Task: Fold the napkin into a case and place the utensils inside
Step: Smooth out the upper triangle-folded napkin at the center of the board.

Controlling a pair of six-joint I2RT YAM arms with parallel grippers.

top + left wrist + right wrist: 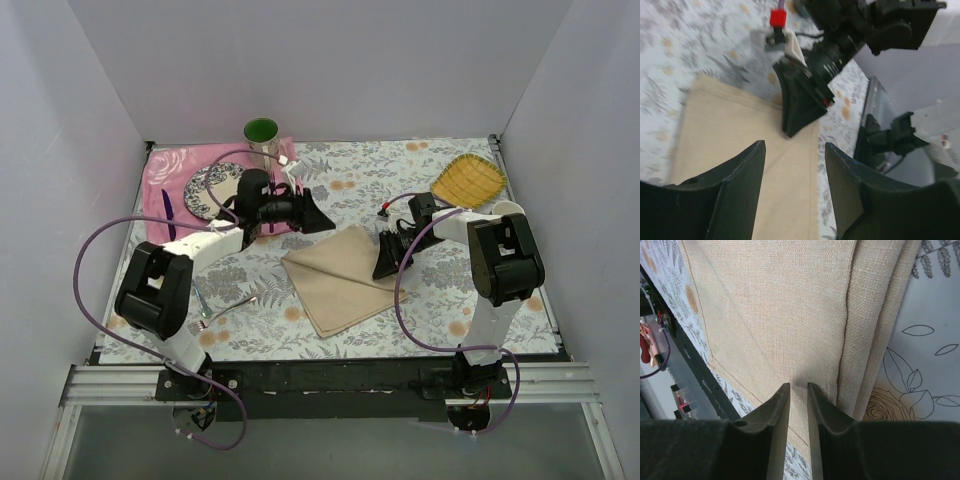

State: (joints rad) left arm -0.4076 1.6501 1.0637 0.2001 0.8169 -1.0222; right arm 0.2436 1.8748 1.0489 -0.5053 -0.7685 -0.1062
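Napkin (340, 280) folded, green cup (261, 135), plate (212, 190) on pink mat (165, 175) — yellow dish (470, 180)

Plate (205, 190) partly hidden behind left arm (200, 245), napkin (780, 305) cut off at wrist view's edges

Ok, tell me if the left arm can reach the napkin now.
Probably yes: the left tool hangs open close by, bare napkin ahead of it; the right tool occupies only the opposite edge.
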